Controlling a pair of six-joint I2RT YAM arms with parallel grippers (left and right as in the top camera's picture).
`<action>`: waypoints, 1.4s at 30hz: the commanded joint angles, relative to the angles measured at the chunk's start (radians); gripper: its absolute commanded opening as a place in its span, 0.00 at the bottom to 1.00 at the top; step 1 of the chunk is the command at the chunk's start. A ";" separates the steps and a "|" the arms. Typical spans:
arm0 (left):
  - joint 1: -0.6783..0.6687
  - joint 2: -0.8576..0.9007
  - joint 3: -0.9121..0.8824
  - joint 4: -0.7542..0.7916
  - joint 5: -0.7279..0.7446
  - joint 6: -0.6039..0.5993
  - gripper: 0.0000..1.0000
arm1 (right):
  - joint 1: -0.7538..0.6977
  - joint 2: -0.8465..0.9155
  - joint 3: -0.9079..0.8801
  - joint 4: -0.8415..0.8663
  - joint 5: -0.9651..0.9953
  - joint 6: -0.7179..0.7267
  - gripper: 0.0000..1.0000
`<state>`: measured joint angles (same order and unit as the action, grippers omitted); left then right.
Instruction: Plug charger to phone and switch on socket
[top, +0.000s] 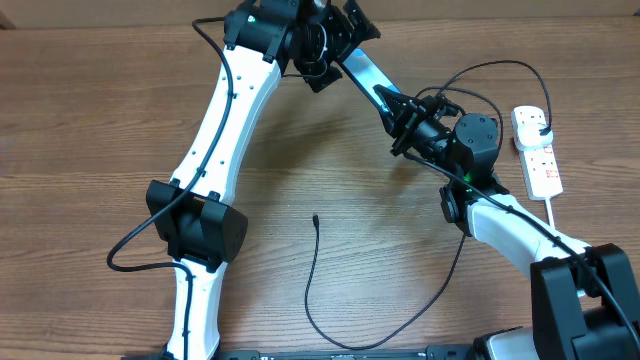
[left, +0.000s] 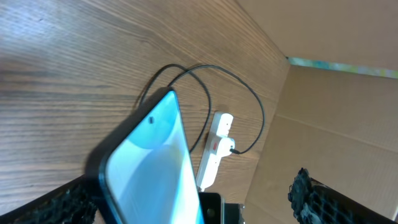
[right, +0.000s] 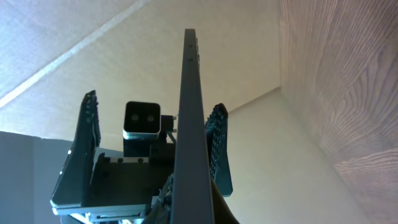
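The white left arm (top: 228, 110) stretches to the far middle, the left gripper (top: 338, 48) gaping wide around the slim cyan-screened smartphone (top: 366, 78) held aloft; the right gripper (top: 404, 118) clamps its right end.

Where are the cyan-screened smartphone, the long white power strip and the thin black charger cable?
Slim cyan-screened smartphone (left: 152, 165): left wrist view, centre of screen.
Long white power strip (top: 545, 172): overhead view, bare white body.
Thin black charger cable (top: 315, 218): overhead view, loose plug tip.

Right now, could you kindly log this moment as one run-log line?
phone airborne in right hand | left hand open | charger tip loose on table | socket switch unclear
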<state>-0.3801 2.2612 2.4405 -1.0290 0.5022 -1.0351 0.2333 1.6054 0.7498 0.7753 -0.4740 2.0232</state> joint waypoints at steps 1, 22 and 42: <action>-0.012 -0.004 -0.019 0.024 0.015 0.036 1.00 | -0.024 -0.010 0.016 0.020 0.021 0.138 0.03; -0.024 -0.004 -0.174 0.175 0.070 0.010 1.00 | -0.039 -0.010 0.016 0.013 0.030 0.138 0.04; -0.011 -0.004 -0.182 0.172 0.091 0.041 1.00 | -0.061 -0.010 0.016 -0.030 0.036 0.138 0.04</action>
<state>-0.4049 2.2616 2.2650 -0.8597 0.5800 -1.0168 0.1833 1.6058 0.7498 0.7280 -0.4450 2.0232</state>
